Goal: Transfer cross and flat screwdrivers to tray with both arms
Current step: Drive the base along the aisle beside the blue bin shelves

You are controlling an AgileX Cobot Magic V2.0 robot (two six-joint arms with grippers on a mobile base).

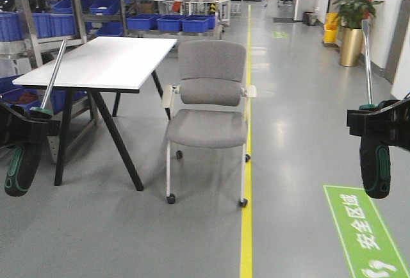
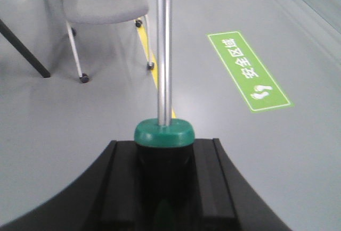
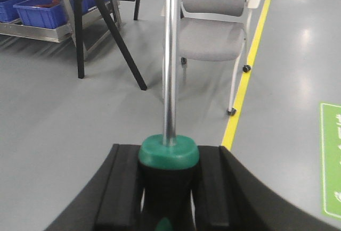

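Grey workshop floor with a white table (image 1: 96,60) and a chair (image 1: 208,127); no tray shows. At the front view's left edge, the left gripper (image 1: 27,127) is clamped on a green-handled screwdriver (image 1: 54,73), whose shaft leans across the table's near left corner. The right gripper (image 1: 377,124) clamps a second screwdriver (image 1: 368,60) upright, well right of the table. A firm grip and a slow carry would suit. Wrist views show fingers (image 2: 114,188) snug on each handle. Only the front view shows the handles hanging below.
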